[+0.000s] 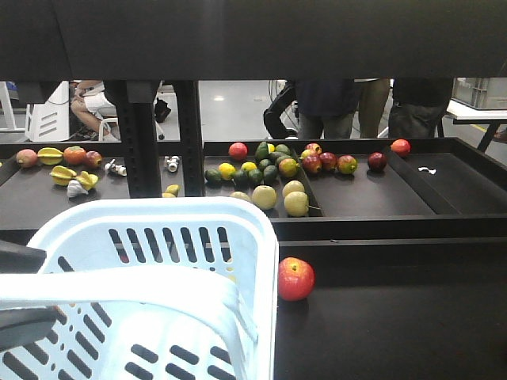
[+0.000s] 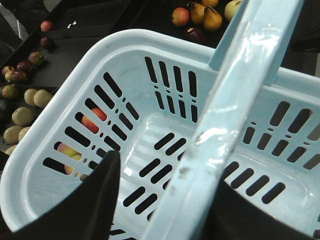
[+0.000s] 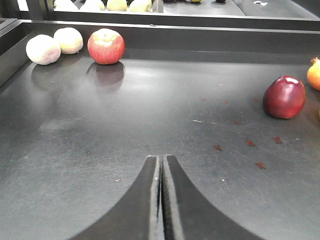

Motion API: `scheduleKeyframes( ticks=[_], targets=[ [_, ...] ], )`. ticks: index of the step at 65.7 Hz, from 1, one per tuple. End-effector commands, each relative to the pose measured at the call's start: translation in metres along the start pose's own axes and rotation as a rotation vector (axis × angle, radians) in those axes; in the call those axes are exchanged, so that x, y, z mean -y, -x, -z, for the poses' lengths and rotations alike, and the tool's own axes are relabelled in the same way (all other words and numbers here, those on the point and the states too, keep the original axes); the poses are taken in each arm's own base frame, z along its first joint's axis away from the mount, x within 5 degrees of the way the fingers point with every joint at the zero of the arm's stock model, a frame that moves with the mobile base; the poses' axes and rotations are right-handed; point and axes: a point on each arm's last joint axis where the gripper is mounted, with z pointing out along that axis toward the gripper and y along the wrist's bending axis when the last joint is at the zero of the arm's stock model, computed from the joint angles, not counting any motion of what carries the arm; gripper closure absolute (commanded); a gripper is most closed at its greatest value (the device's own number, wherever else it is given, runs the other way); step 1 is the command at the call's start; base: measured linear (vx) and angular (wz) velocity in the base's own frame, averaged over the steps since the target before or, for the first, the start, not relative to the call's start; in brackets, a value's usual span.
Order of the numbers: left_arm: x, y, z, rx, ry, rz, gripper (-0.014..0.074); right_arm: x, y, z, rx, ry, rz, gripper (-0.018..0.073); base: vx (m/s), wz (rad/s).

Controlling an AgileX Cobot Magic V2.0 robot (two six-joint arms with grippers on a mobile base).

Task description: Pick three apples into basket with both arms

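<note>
Our left gripper [image 2: 170, 192] straddles the basket [image 1: 158, 218] by its handle [image 2: 225, 95]; we cannot tell if it clamps. Our right gripper [image 3: 161, 200], fingers pressed together, faces an apple [image 3: 106, 46] beside two pale fruits [image 3: 55, 44], with a dark red fruit [image 3: 284, 96] off right.

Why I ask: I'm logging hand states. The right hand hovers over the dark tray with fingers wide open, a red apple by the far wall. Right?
Not quite. The right wrist view shows the right hand shut, fingers pressed together with nothing between them, not wide open. It does hover over the dark tray, with a red apple by the far wall.
</note>
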Motion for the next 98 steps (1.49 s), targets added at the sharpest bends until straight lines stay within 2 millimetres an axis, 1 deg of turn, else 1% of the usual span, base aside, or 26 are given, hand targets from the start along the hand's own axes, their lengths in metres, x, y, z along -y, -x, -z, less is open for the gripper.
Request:
scheduleKeyframes(
  ticks=[1, 19, 63, 82, 98],
  targets=[
    [-0.0039, 0.0142, 0.0091, 0.116, 0.057, 0.014, 0.0604, 0.0010, 0.0062, 0.0001, 0.065, -0.013, 0.005, 0.0564, -0.01, 0.05],
    [-0.0039, 0.0142, 0.0091, 0.116, 0.057, 0.014, 0.0604, 0.0010, 0.0062, 0.0001, 0.065, -0.013, 0.005, 0.0564, -0.05, 0.26],
    [-0.0037, 0.0142, 0.0095, 0.117, 0.058, 0.013, 0.0604, 0.0010, 0.0062, 0.0001, 0.065, -0.013, 0.005, 0.0564, -0.14, 0.58],
    [-0.0039, 0.0142, 0.0091, 0.116, 0.057, 0.014, 0.0604, 0.0010, 0.0062, 0.0001, 0.065, -0.013, 0.005, 0.0564, -0.13, 0.77],
    [-0.0039, 0.0142, 0.0091, 0.116, 0.057, 0.014, 0.0604, 0.0010, 0.0062, 0.0001, 0.065, -0.013, 0.005, 0.0564, -0.13, 1.08]
  ],
)
